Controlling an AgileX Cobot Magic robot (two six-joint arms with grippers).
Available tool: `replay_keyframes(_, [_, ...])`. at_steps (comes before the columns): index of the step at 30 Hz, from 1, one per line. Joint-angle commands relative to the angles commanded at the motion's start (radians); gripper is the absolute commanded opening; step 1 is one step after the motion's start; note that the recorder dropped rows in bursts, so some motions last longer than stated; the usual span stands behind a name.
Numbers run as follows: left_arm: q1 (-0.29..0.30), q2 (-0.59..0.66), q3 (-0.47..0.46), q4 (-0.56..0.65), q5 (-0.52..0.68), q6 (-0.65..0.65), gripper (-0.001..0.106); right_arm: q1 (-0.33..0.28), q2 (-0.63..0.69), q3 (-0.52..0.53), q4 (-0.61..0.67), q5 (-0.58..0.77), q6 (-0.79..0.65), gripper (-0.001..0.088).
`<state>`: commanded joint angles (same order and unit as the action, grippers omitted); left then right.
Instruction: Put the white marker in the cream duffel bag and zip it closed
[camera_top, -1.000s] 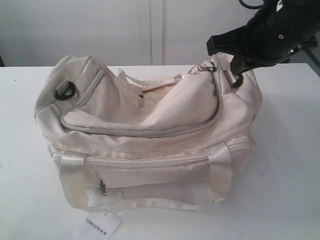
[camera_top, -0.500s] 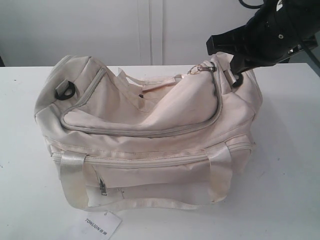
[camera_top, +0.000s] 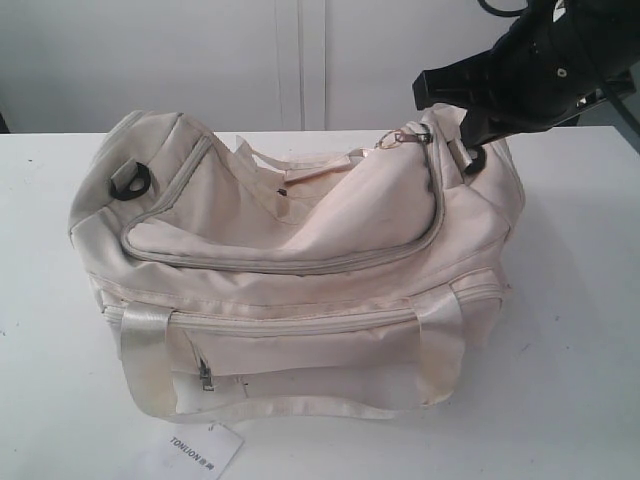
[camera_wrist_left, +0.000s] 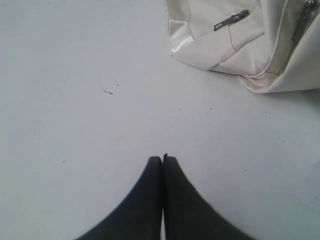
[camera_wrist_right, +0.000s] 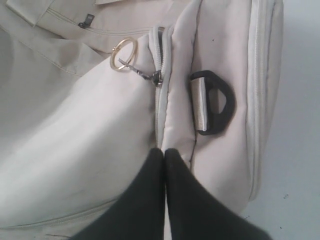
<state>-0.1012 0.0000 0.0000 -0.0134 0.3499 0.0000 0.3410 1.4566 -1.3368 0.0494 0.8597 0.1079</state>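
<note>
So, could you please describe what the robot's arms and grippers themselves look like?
Both the left gripper and the right gripper are plain matte black, each with two smooth fingers tapering to narrow tips, no markings visible. The right arm is a chunky black housing with a black cable above it; the left arm is not shown.

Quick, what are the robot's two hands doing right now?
Left gripper: fingers shut, holding nothing.
Right gripper: fingers shut, tips above the cream duffel bag.
</note>
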Motion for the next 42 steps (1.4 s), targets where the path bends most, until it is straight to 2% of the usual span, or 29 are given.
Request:
replay_keyframes(26, [0.0, 0.0, 0.0, 0.0, 0.0, 0.0, 0.0, 0.0, 0.0, 0.0, 0.002, 0.0, 0.0, 0.0])
replay_keyframes(42, [0.0, 0.0, 0.0, 0.0, 0.0, 0.0, 0.0, -0.004, -0.055, 0.0, 0.002, 0.0, 0.0, 0.0])
